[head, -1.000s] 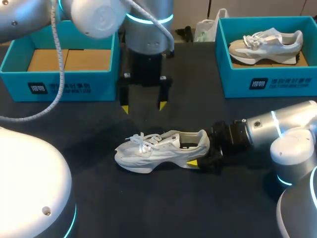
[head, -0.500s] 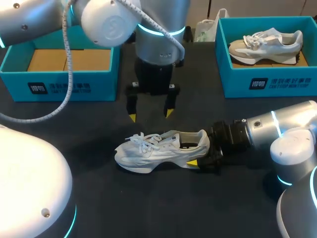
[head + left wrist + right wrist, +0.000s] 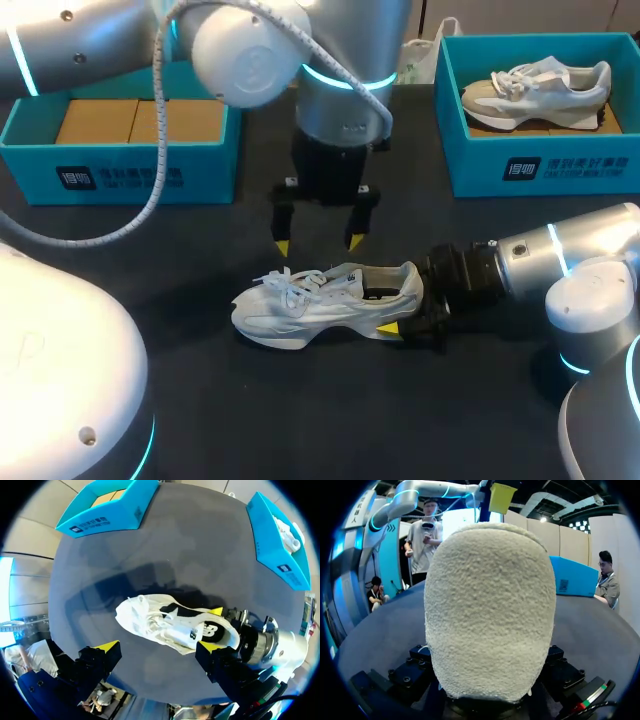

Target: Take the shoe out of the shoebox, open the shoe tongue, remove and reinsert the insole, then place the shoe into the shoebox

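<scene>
White mesh and suede make up the low running shoe [image 3: 320,298] that is lying on its sole on the dark matte table [image 3: 200,400], outside any box, with its toe pointing toward my left side and its heel toward my right. The right gripper [image 3: 404,308] is sitting low over the table and clamping that heel. One yellow-tipped finger [image 3: 388,327] is pressing the heel's near side, and the left wrist view is showing the other tip on the far side, so the back of the shoe is being pinched between the two. In the right wrist view the fuzzy cream heel [image 3: 490,610] is filling the space between and ahead of those fingers, hiding their tips.

Just beyond the shoe, the left gripper [image 3: 318,244] is hanging above the table with its fingers pointing straight down and spread wide, holding nothing. Its yellow tips are hovering just past the laces and collar without touching them. In the left wrist view the shoe is lying ahead of these open fingers, spanning the gap between them.

Farther back, a teal cardboard shoebox [image 3: 130,175] is standing open-topped, well apart from the left gripper's fingers, with only brown cardboard showing inside. Off to the right, a second teal box [image 3: 540,165] is holding a beige-and-white sneaker [image 3: 535,88], well apart from both grippers' fingers.
</scene>
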Controlling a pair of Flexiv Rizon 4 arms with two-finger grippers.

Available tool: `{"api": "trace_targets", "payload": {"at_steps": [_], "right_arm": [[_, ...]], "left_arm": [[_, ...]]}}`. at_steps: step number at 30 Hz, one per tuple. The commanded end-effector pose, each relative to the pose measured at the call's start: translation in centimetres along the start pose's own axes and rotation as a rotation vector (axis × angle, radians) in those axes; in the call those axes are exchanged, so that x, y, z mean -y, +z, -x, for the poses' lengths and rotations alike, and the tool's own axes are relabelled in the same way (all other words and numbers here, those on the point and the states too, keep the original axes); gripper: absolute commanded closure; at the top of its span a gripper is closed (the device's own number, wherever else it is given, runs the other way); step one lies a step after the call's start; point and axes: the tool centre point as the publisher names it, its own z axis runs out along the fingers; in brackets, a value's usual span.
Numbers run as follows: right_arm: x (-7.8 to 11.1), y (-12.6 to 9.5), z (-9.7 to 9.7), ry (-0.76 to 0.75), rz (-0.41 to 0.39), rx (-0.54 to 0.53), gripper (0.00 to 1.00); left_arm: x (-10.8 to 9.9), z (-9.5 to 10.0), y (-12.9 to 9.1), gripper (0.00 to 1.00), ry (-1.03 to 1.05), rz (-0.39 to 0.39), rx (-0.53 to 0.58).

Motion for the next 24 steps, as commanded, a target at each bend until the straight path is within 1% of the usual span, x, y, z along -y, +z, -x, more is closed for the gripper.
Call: {"api": "trace_targets", "payload": {"at_steps": [1,8,13,16,18,24], "right_arm": [[0.4,0.6,0.2,0.001,-0.008,-0.001,1.0],[0.4,0.6,0.2,0.001,-0.008,-0.001,1.0],[0.4,0.6,0.2,0.001,-0.008,-0.001,1.0],[0.4,0.6,0.2,0.001,-0.008,-0.001,1.0],[0.4,0.6,0.2,0.001,-0.008,-0.001,1.0],[0.4,0.6,0.2,0.001,-0.008,-0.001,1.0]], "left_arm": [[-1.0,-1.9,0.9,0.0,-0.031,-0.009,0.048],[-1.7,-3.0,1.9,0.0,0.012,-0.025,0.029],[-2.0,-3.7,2.8,0.0,0.033,-0.052,0.049],[-2.0,-4.0,3.5,0.0,0.034,-0.061,0.065],[-1.8,-4.3,4.0,0.0,0.039,-0.054,0.08],[-1.7,-4.6,5.1,0.0,0.037,-0.087,0.088]]}}
